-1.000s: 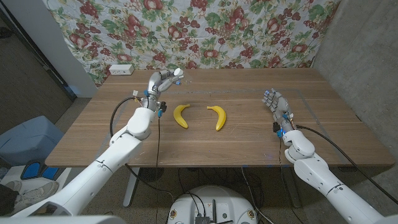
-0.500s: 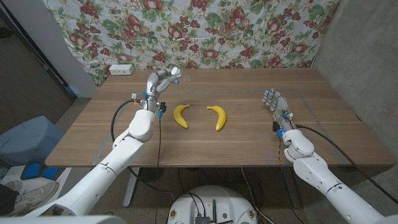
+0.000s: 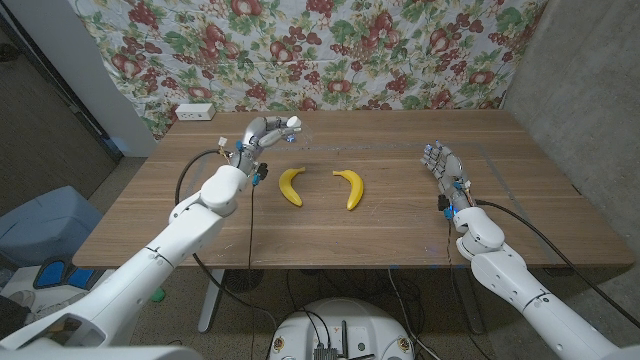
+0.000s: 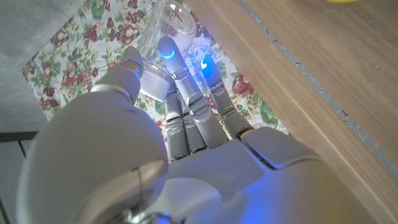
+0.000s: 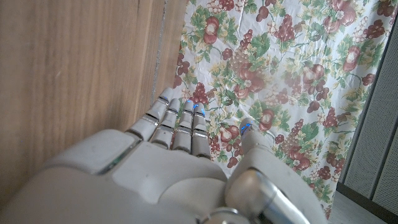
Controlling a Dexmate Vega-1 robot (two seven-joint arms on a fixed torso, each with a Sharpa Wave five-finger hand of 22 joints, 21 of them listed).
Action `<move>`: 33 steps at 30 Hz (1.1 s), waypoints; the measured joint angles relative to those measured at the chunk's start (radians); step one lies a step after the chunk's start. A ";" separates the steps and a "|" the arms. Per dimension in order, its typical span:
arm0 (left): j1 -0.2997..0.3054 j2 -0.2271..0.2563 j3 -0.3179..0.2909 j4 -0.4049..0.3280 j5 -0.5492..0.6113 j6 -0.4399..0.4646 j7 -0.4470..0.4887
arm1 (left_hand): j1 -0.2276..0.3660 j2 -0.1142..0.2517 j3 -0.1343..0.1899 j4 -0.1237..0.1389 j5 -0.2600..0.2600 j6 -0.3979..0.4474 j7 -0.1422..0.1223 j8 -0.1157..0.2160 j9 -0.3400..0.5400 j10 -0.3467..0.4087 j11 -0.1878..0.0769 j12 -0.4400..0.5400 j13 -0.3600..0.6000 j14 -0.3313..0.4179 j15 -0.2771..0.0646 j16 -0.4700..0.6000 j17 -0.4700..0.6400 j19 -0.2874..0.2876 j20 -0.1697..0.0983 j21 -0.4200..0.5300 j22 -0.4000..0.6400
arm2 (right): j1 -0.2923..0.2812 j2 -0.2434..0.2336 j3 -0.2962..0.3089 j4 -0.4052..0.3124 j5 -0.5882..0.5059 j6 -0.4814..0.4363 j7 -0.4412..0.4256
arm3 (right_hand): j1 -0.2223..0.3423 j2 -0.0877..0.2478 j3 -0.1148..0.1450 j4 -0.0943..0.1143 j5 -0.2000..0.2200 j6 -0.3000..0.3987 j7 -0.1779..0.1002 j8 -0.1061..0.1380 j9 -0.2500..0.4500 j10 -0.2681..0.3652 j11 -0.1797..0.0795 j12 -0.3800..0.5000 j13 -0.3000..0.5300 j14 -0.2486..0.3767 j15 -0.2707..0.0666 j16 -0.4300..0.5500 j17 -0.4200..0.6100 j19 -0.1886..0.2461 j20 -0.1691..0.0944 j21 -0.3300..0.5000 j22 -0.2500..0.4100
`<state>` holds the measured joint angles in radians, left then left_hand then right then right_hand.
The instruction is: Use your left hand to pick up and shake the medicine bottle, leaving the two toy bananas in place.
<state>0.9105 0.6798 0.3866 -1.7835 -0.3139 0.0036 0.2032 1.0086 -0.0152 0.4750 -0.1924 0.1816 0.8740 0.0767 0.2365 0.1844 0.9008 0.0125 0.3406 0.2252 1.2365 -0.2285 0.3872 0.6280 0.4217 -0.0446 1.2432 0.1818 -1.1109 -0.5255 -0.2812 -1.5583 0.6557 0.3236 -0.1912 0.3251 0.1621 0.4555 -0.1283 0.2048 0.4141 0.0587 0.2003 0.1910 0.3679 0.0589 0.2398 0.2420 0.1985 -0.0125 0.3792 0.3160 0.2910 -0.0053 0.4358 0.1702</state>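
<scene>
The left hand (image 3: 262, 133) holds the bottle (image 3: 291, 124) lifted, mid-shake; next it needs another swing above the bananas (image 3: 291, 186).

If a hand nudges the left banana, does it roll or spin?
Left banana probably pivots or slides rather than rolls: it is curved and lies on its side on the table. Likely light and stiff, being a toy.

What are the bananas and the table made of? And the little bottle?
The bananas look like smooth plastic: even yellow, a slight sheen. The table looks like matte wood, with grain lines. The bottle in the left hand looks like clear plastic or glass; you can see through it.
</scene>
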 measured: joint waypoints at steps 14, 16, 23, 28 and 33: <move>-0.107 0.110 0.072 -0.057 -0.032 0.231 -0.167 | -0.002 0.002 0.000 0.000 -0.001 0.000 0.000 -0.004 0.000 0.000 0.000 0.000 0.000 -0.002 -0.002 -0.008 0.000 0.000 0.000 0.000 0.000 | 0.002 0.001 -0.001 0.005 0.002 0.000 0.003 | 0.000 0.000 0.000 0.000 0.000 0.000 0.000 0.000 0.000 0.000 0.000 0.000 0.000 0.000 0.000 -0.006 0.000 0.000 0.000 -0.007 0.000; -0.113 0.117 0.076 -0.060 -0.034 0.245 -0.178 | -0.001 0.002 0.000 0.000 -0.001 0.000 0.000 -0.005 0.000 0.000 0.000 0.000 0.000 -0.002 -0.002 -0.008 0.000 -0.002 0.002 0.000 0.000 | 0.001 0.001 -0.001 0.005 0.002 0.000 0.003 | 0.000 0.000 0.000 0.000 0.000 0.000 0.000 0.000 0.000 0.000 0.000 0.000 0.000 0.000 0.000 -0.006 0.000 0.000 0.000 -0.011 0.000; -0.119 0.131 0.083 -0.064 -0.038 0.252 -0.187 | -0.001 0.001 0.000 0.000 -0.004 0.000 0.000 -0.007 0.000 0.000 0.000 -0.001 0.000 -0.003 -0.002 -0.008 0.005 -0.003 0.003 0.008 0.000 | -0.002 0.000 0.000 0.004 0.003 0.002 0.004 | 0.000 0.000 -0.004 0.004 0.000 0.000 0.000 0.000 0.000 0.000 0.000 0.000 0.000 0.000 0.000 -0.006 0.000 0.004 -0.004 -0.011 0.000; -0.096 0.121 0.074 -0.054 -0.038 0.207 -0.162 | -0.001 0.001 0.000 0.000 -0.005 0.000 0.000 -0.009 0.000 0.000 0.000 -0.004 0.000 -0.003 -0.002 -0.008 0.005 -0.003 0.003 0.008 0.000 | -0.003 0.000 0.000 0.003 0.003 0.004 0.004 | 0.000 0.000 -0.004 0.004 0.000 0.000 0.000 0.000 0.000 0.000 0.000 0.000 0.000 0.000 0.000 -0.006 0.000 0.004 -0.004 -0.015 0.000; -0.058 0.085 0.053 -0.026 -0.017 0.101 -0.088 | -0.001 0.001 0.000 0.000 -0.006 0.013 0.002 -0.014 0.000 0.003 -0.003 -0.004 0.007 -0.003 -0.002 -0.008 0.005 -0.006 0.001 0.008 0.000 | -0.005 0.000 0.001 0.000 0.002 0.004 0.002 | 0.000 0.000 -0.004 0.004 0.000 0.000 0.000 0.000 0.000 0.000 0.000 0.000 0.000 0.000 0.000 -0.006 0.000 0.004 -0.004 -0.015 0.000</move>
<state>0.8526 0.7651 0.4400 -1.8100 -0.3306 0.1050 0.1150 1.0073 -0.0139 0.4747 -0.1920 0.1756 0.8872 0.0785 0.2222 0.1847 0.9041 0.0097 0.3364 0.2324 1.2336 -0.2302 0.3794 0.6328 0.4160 -0.0435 1.2510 0.1818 -1.1156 -0.5255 -0.2807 -1.5580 0.6580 0.3274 -0.1894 0.3251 0.1621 0.4512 -0.1240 0.2048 0.4141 0.0587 0.2003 0.1910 0.3679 0.0589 0.2398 0.2420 0.1985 -0.0125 0.3737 0.3160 0.2946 -0.0091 0.4213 0.1703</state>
